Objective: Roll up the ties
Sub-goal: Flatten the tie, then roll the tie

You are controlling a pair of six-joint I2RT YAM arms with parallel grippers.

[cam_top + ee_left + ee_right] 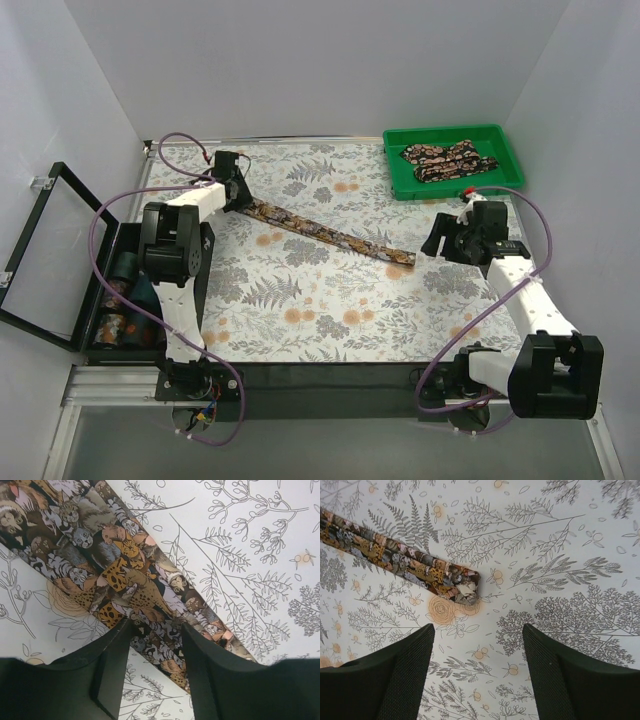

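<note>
One tie (pixel 320 232), dark with orange and tan print, lies flat and diagonal on the fern-patterned tablecloth (pixel 330 310). My left gripper (pixel 243 200) is at its wide far-left end. In the left wrist view the gripper (pixel 156 627) is partly open, and its fingertips (pixel 122 635) rest on the tie (pixel 125 570). My right gripper (pixel 436 240) is open and empty just right of the narrow end. In the right wrist view the gripper (pixel 477 630) hovers a little short of the tie's end (pixel 467 590). More ties (pixel 445 160) lie bunched in the green tray (pixel 400 185).
The green tray stands at the far right corner, behind my right arm. An open black case (pixel 60 250) sits off the table's left edge, with patterned fabric (pixel 118 325) inside. White walls close in on three sides.
</note>
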